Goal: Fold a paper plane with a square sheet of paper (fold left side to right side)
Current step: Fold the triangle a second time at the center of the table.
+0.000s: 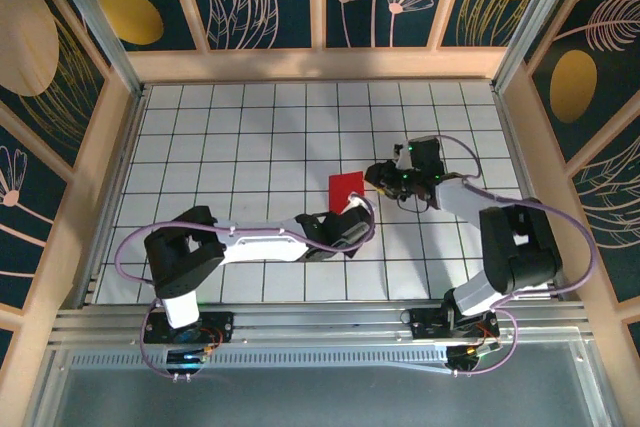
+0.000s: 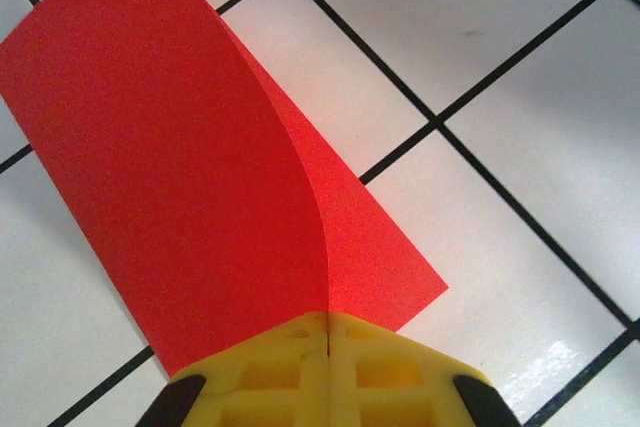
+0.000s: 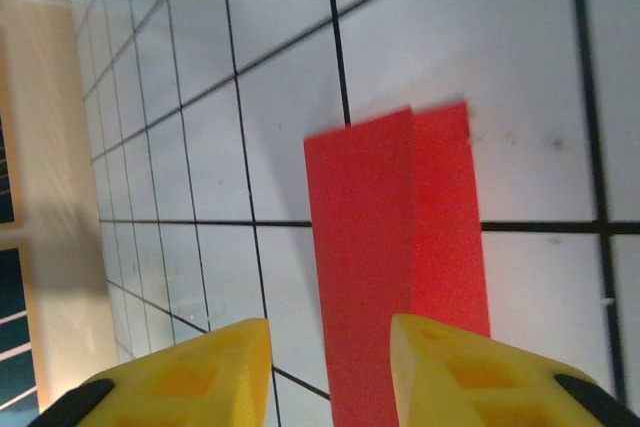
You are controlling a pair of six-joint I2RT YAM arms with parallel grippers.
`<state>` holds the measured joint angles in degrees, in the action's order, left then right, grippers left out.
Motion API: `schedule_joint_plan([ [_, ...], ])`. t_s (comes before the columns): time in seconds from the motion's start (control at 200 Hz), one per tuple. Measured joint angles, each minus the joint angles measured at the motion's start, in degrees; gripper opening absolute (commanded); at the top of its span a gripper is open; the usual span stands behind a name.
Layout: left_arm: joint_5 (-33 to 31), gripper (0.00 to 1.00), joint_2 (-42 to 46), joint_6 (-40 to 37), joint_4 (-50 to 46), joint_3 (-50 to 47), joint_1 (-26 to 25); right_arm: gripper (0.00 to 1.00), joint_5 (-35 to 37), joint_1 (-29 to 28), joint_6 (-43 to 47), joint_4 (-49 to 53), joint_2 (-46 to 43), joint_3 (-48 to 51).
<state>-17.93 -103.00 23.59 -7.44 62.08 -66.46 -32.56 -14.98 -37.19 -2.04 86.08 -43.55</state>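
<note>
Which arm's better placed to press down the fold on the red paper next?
Right, probably. The left gripper is shut on the edge of the folded-over red paper, holding it. The right gripper stands open and free, pointed at the paper, so it could press the crease.

Square sheet of paper (image 2: 180, 147): thin red paper, matt, faint grain. My left fingers (image 2: 260, 372) and right fingers (image 3: 190, 382): yellow moulded plastic, dull sheen. Table (image 2: 560, 347): smooth white, glossy. Near rail (image 1: 320, 325): bare metal.
</note>
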Motion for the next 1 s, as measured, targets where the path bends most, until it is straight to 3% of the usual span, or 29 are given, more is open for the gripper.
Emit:
schedule_joint_plan([
  [0.09,4.22,0.00,1.20,1.66,1.51,-1.22,2.58,0.36,0.98,1.90,1.68,1.14,-4.55,1.38],
  [0.375,16.98,0.00,2.05,5.46,5.42,-2.75,8.28,0.00,-1.40,2.25,3.54,4.09,-11.93,11.56],
  [0.736,25.16,0.00,2.01,10.43,9.16,-4.57,11.41,0.00,-3.28,-9.49,-2.82,-3.08,-8.52,19.50],
  [0.996,27.15,0.00,1.68,11.30,9.99,-4.68,11.41,0.00,-0.74,-10.91,-3.23,-3.54,-5.03,18.16],
])
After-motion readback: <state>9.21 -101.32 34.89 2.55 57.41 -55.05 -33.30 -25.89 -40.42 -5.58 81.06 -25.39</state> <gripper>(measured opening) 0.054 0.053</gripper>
